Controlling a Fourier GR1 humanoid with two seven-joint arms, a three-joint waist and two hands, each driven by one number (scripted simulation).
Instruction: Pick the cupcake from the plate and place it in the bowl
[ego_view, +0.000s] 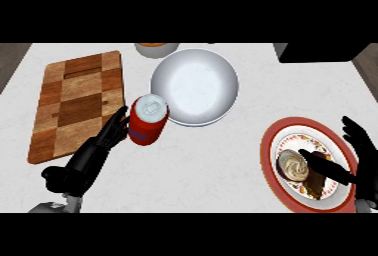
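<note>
Grasp step: the right hand (347, 162), fingers apart, reaches around the cupcake (294, 165) on the plate (275, 134). Next it should close, lift, and carry it to the bowl (196, 86).

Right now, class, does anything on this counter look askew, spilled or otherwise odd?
Nothing is spilled or broken. The cupcake sits on the red-rimmed plate, the white bowl and red can stand upright. Only the can's closeness to the left robot hand stands out.

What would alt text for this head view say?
A robot hand reaches over a cupcake on a red-rimmed plate at right. A white bowl sits centre, with a red can, the other robot hand and a wooden board to its left.
</note>
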